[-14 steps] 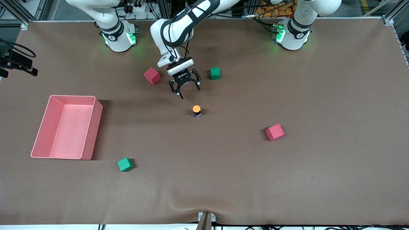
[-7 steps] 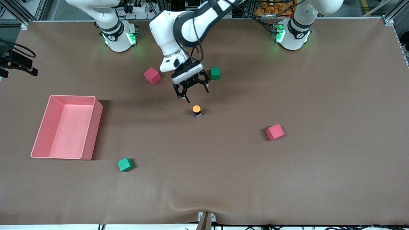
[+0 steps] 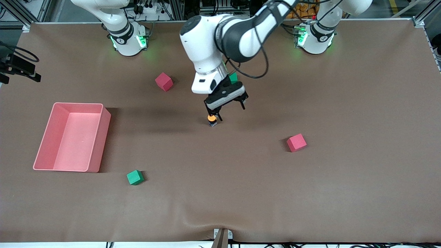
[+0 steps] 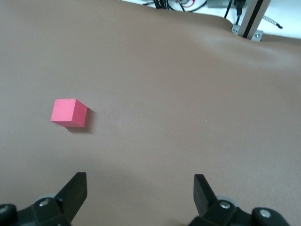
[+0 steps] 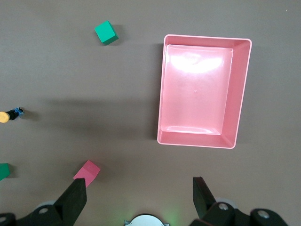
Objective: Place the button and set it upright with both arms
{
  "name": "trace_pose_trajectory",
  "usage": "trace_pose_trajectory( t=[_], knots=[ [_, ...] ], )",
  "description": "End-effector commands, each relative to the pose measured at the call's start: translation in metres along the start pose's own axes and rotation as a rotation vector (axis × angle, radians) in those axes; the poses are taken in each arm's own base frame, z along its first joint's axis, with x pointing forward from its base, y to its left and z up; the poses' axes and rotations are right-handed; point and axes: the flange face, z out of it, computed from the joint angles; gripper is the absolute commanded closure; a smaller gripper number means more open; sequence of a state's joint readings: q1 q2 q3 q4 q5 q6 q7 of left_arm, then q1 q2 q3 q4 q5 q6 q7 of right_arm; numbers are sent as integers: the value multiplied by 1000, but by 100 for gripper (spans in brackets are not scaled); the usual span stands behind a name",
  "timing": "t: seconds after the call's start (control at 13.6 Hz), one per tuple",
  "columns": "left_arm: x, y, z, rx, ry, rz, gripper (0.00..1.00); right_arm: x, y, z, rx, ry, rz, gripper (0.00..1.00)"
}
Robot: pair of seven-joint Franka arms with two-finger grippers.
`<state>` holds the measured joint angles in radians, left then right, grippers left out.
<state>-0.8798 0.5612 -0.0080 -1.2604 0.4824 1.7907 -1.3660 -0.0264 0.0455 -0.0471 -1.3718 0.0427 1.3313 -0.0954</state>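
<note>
The button stands mid-table with its orange cap up on a dark body. My left gripper hangs open high above the table, reached across from its base. One fingertip overlaps the button in the front view; they do not touch. The left wrist view shows the open left gripper over bare mat, and the button is out of that view. My right gripper is open and empty, held high near its own base. The button shows at the edge of the right wrist view.
A pink bin sits toward the right arm's end. Red cubes and green cubes are scattered about, one green cube partly hidden by the left arm. The left wrist view shows a red cube.
The left arm has swung toward the front camera, bringing its open gripper from between the red and green cubes to high above the table. The button has not moved.
</note>
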Motion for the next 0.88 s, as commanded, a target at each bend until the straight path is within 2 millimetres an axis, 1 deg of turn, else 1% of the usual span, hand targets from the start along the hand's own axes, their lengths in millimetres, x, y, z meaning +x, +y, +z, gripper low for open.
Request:
trace_pose_trajectory(
  t=[0.0, 0.15, 0.22, 0.37, 0.44, 0.59, 0.81],
  knots=[
    [42, -31, -12, -48, -92, 71, 0, -3, -1, -3, 0, 0, -11, 0],
    [90, -60, -9, -104, -173, 112, 0, -3, -1, -3, 0, 0, -11, 0],
    [112, -75, -1, -120, -196, 137, 0, -3, -1, -3, 0, 0, -11, 0],
    [150, -104, 6, -151, -221, 183, 0, -3, -1, -3, 0, 0, -11, 0],
    [165, -119, 9, -160, -237, 207, 0, -3, -1, -3, 0, 0, -11, 0],
    [194, -152, 26, -164, -289, 230, 0, -3, -1, -3, 0, 0, -11, 0],
    [234, -206, 35, -183, -299, 322, 0, -3, -1, -3, 0, 0, -11, 0]
  ],
)
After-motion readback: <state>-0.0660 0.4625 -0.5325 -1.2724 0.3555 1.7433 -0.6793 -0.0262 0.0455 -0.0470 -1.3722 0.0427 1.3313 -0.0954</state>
